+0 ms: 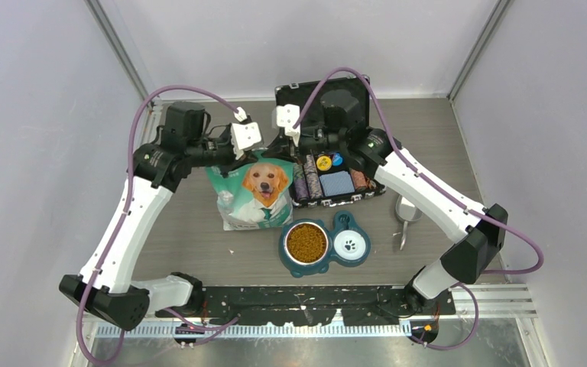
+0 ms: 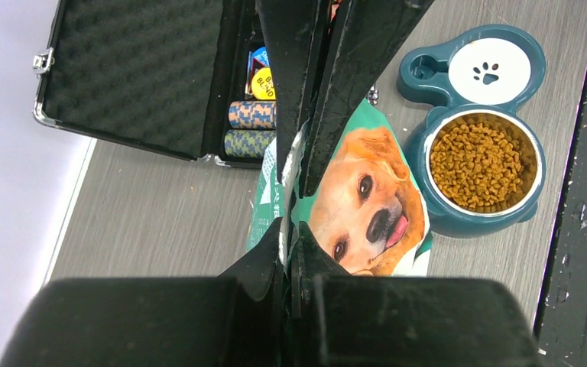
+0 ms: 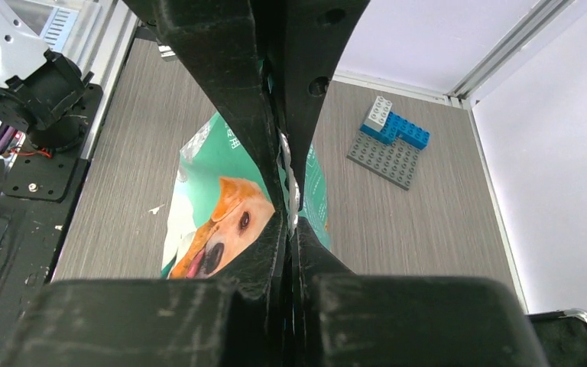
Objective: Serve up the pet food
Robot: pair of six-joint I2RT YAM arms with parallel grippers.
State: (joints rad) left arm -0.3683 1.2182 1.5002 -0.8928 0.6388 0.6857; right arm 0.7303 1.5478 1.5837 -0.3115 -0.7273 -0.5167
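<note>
The left claw [image 2: 296, 183] is closed down to a thin seam, and the strip pinched in it is the top edge of the bag [image 1: 256, 195], the teal one with the retriever's face. The right claw [image 3: 287, 183] is closed just as tightly on the same edge, right beside the left one. Between them they hold the bag upright on the table [image 1: 191, 222].

The pet food [image 2: 478, 160] lies just to the right of the bag and nearer the arm bases. It is a level heap of brown pellets that fills the steel side of the teal double bowl [image 2: 436, 222]. An open case [image 1: 329, 200] of striped chips sits just right of the bag, and a metal scoop [image 1: 405, 212] lies well to its right.

We judge the risks to come from the grip itself. Both claws hold only a narrow lip of slick film, so a pull to part it could slide a claw off. It could also split the seam suddenly and scatter pellets. We cannot tell whether the bag is sealed. If it tips to the right, it may knock the case or the bowl. The bowl already looks full, so adding more food could spill over its rim.
</note>
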